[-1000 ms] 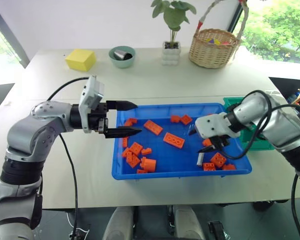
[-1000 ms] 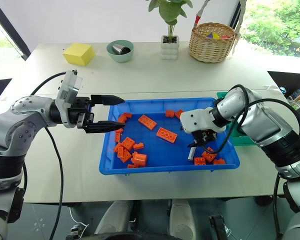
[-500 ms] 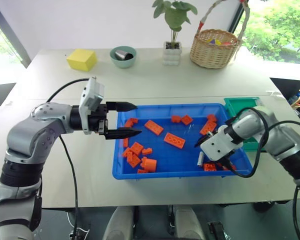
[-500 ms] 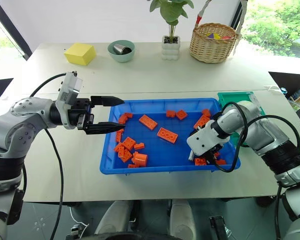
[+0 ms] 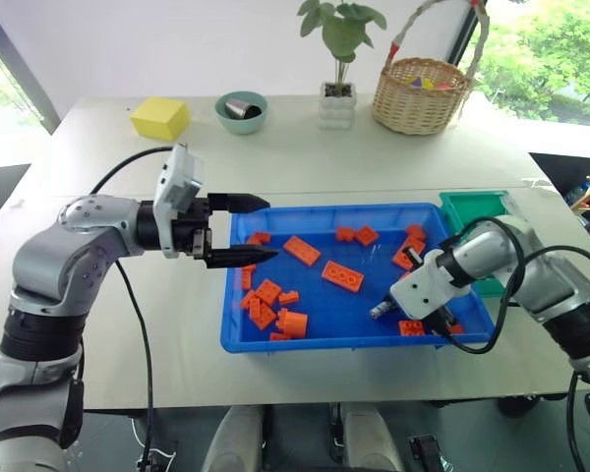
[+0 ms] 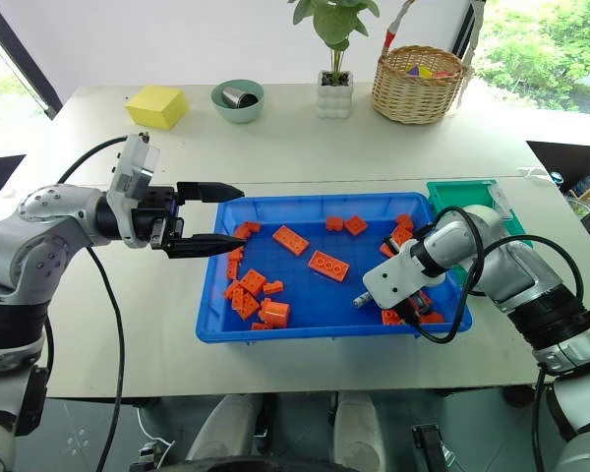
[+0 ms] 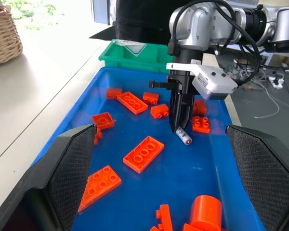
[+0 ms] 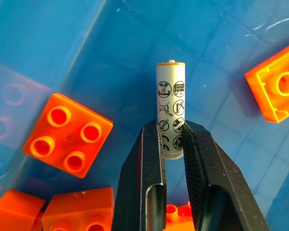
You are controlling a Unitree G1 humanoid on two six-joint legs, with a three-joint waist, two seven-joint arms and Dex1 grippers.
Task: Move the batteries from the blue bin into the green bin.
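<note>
A bright blue bin [image 5: 234, 339] holds orange bricks [image 5: 342, 276]. The battery [image 8: 169, 109] is white with an orange band at its tip and rows of small black symbols down its side. Black fingers [image 8: 143, 183] pinch it. At the right of the eye views sits a green bin [image 5: 472, 208]; upper left, a yellow block [image 5: 159, 117] and teal bowl [image 5: 241, 111].

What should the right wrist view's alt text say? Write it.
The right gripper is shut on a white battery, held between its two black fingers above the floor of the blue bin. Orange bricks lie around it.
</note>
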